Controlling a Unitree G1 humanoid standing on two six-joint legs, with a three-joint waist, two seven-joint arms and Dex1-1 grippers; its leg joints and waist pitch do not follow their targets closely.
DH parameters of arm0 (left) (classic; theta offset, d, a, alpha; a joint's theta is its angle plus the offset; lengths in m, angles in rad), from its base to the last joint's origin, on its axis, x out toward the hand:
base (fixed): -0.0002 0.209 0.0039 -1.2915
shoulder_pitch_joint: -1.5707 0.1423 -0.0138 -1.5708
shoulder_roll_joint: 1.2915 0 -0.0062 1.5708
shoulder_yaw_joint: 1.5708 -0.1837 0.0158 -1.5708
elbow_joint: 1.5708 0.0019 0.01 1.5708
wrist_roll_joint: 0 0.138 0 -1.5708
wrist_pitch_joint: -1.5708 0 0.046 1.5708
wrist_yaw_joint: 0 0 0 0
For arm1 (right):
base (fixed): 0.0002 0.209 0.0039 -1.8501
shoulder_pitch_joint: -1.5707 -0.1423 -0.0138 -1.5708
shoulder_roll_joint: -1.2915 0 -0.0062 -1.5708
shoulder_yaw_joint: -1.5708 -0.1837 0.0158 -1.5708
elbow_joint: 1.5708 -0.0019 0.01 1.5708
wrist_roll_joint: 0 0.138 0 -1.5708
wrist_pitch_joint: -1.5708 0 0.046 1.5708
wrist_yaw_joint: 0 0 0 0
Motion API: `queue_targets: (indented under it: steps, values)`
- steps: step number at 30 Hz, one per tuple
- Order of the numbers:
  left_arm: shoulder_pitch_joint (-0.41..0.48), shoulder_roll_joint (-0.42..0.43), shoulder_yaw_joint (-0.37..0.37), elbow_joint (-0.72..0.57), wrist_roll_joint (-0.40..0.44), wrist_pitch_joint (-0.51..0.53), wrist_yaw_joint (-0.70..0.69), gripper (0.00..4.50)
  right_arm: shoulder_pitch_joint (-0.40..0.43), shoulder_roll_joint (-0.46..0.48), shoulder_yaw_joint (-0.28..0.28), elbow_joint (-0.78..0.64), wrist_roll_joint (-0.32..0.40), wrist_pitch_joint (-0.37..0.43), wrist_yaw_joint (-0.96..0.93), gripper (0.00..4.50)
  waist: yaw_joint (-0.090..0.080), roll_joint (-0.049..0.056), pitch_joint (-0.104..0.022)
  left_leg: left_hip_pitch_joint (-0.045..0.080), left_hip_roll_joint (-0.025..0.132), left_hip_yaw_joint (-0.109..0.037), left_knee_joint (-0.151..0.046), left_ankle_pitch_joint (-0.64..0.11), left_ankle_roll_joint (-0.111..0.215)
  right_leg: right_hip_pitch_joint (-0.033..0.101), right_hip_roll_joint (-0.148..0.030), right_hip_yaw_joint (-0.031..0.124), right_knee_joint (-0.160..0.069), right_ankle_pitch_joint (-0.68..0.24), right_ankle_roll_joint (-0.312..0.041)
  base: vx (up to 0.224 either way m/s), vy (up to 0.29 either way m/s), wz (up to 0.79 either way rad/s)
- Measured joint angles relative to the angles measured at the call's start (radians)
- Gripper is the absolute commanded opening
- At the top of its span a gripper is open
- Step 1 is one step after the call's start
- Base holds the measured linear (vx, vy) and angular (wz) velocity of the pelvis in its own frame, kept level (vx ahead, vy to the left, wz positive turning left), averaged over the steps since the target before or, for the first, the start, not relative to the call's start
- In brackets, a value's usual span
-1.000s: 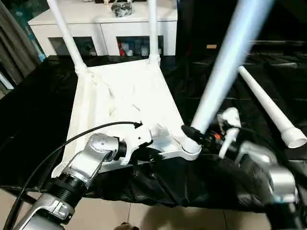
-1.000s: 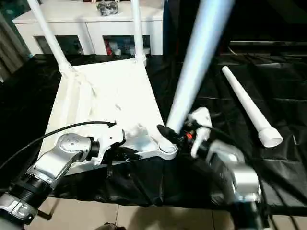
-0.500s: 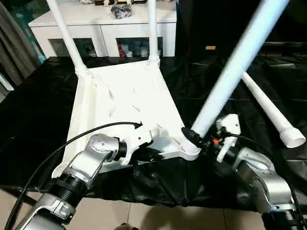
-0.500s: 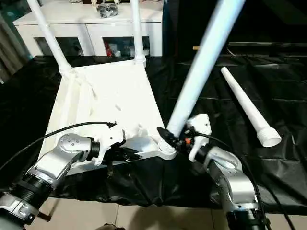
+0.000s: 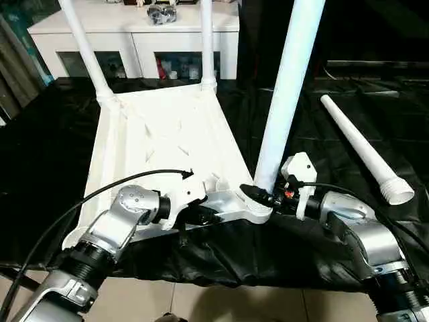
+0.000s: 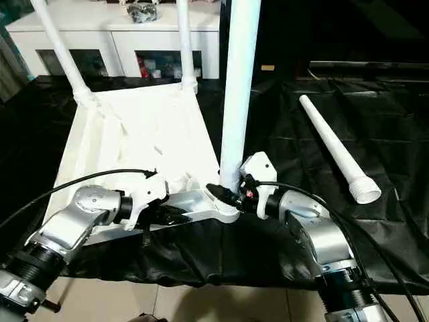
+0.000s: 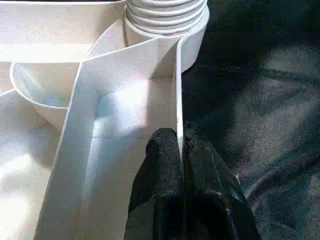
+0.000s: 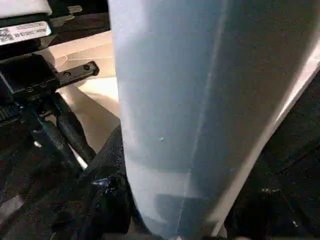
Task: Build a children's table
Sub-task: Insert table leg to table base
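The children's table lies upside down: its white ribbed tabletop [image 5: 167,141] rests on black cloth, with two legs [image 5: 84,47] [image 5: 206,40] standing in the far corner sockets. A third white leg [image 5: 288,87] stands nearly upright in the near right socket [image 7: 165,12]. My right gripper [image 5: 258,196] is shut around this leg's base, and the leg [image 8: 200,100] sits between its black fingers [image 8: 110,200]. My left gripper [image 5: 201,215] is shut on the tabletop's near rim, pinching the thin wall [image 7: 177,100] just beside that socket. A fourth leg [image 5: 358,144] lies loose on the cloth at the right.
A white cabinet [image 5: 134,33] with glass doors stands behind the work surface, small items on top. The black cloth [image 5: 53,154] hangs over the near edge above a tiled floor [image 5: 221,305]. A black cable [image 5: 100,194] arcs over my left forearm.
The leg in my right gripper has swung from leaning far to the right to almost upright in its socket. My right forearm has come in closer. The left gripper keeps its hold.
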Motion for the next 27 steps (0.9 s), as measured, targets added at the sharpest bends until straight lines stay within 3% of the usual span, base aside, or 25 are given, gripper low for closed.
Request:
queue_targets:
  steps: [12, 19, 23, 27]
  values:
    - [-0.015, 0.042, 0.001, 0.011, -0.007, -0.03, -0.101, 0.0, -0.029, -0.023, 0.018, 0.073, 0.021, -0.113, 0.187, 1.89, 0.009, 0.001, 0.003, 0.0, 0.0, 0.001, -0.013, 0.0, -0.001, 0.001, 0.001, -0.002, -0.009, 0.002, -0.003, 0.0, 0.0, 0.0]
    - [-0.042, 0.065, 0.0, 0.044, -0.003, -0.046, -0.139, 0.0, -0.095, -0.016, 0.048, 0.175, 0.019, -0.191, 0.264, 1.89, 0.008, -0.001, 0.006, 0.0, 0.0, 0.001, -0.014, 0.0, -0.001, 0.0, 0.001, -0.002, -0.01, 0.004, -0.007, 0.0, 0.0, 0.0]
    - [-0.045, 0.066, 0.004, 0.049, -0.002, -0.047, -0.131, 0.0, -0.111, -0.004, 0.045, 0.209, 0.018, -0.208, 0.267, 1.89, 0.008, -0.004, 0.009, 0.0, 0.0, 0.001, -0.014, 0.0, -0.001, 0.001, 0.001, -0.002, -0.011, 0.004, -0.006, 0.0, 0.0, 0.0]
    - [-0.045, 0.036, 0.034, 0.055, 0.018, -0.023, -0.03, 0.0, -0.153, 0.048, 0.016, 0.301, -0.001, -0.246, 0.161, 1.89, 0.0, -0.006, 0.013, 0.0, 0.0, 0.002, -0.014, 0.0, -0.001, -0.001, 0.001, -0.002, -0.014, 0.004, -0.007, 0.0, 0.0, 0.0]
